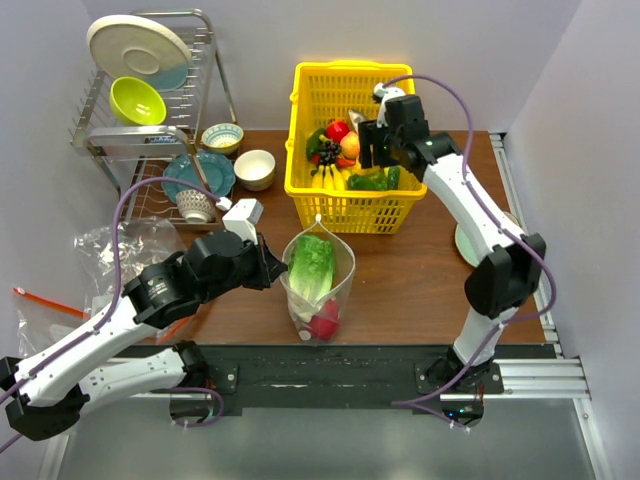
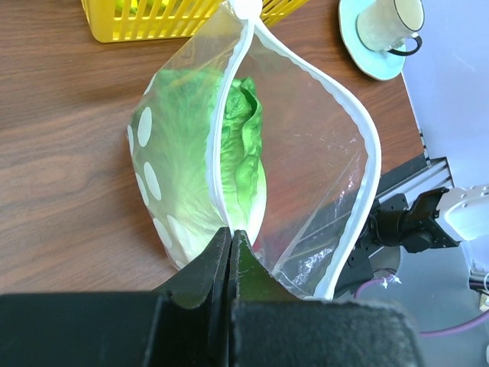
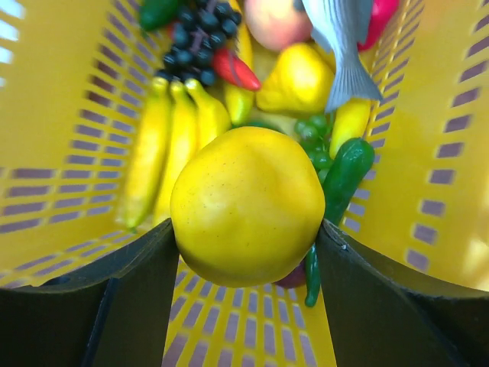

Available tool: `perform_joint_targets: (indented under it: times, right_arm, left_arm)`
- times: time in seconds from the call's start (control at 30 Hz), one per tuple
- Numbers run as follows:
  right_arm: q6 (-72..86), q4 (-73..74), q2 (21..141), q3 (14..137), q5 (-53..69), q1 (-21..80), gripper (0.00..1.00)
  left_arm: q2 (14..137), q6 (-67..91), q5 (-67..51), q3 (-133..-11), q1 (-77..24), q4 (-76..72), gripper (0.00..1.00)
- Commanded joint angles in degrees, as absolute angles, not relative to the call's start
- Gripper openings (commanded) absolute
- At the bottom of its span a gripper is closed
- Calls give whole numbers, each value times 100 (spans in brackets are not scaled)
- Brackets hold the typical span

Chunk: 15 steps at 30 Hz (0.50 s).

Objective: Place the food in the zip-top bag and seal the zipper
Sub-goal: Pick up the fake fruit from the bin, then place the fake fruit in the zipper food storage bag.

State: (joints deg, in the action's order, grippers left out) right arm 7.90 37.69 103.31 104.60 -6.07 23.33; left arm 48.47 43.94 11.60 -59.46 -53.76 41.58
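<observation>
Right fingers point(image 3: 92, 306) grip a yellow fruit point(image 3: 246, 205) (inside the basket point(image 3: 61, 92)).

A clear, glossy plastic bag point(image 2: 321, 153) is catching the light on a wood-grain table point(image 2: 61, 153), crinkled plastic lettuce point(image 2: 243, 153) showing through it. Matt black fingers point(image 3: 114, 306) are contrasting with a smooth, softly sheened yellow fruit point(image 3: 246, 206) and a shiny yellow plastic basket point(image 3: 53, 153). A bare metal wire rack point(image 1: 205, 50) is gleaming.

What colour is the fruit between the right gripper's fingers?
Yellow; the fruit shows best in right wrist view.
</observation>
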Motion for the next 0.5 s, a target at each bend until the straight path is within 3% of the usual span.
perform_joint_targets:
  times: [0.0,0.2,0.47]
  right_arm:
    - [799,3534,9381,10241,280,2364,35]
    - [1133,2972,8159,9318,1702,2469,31]
    - [1230,2769,7007,8035,1802,3295,29]
  left_arm:
    - [4799,4395,1143,-6012,-5361,3780,0]
    - [4808,4412,1160,-5915,-5370,3700,0]
    - [4799,4421,1186,-5897,-5361,3604,0]
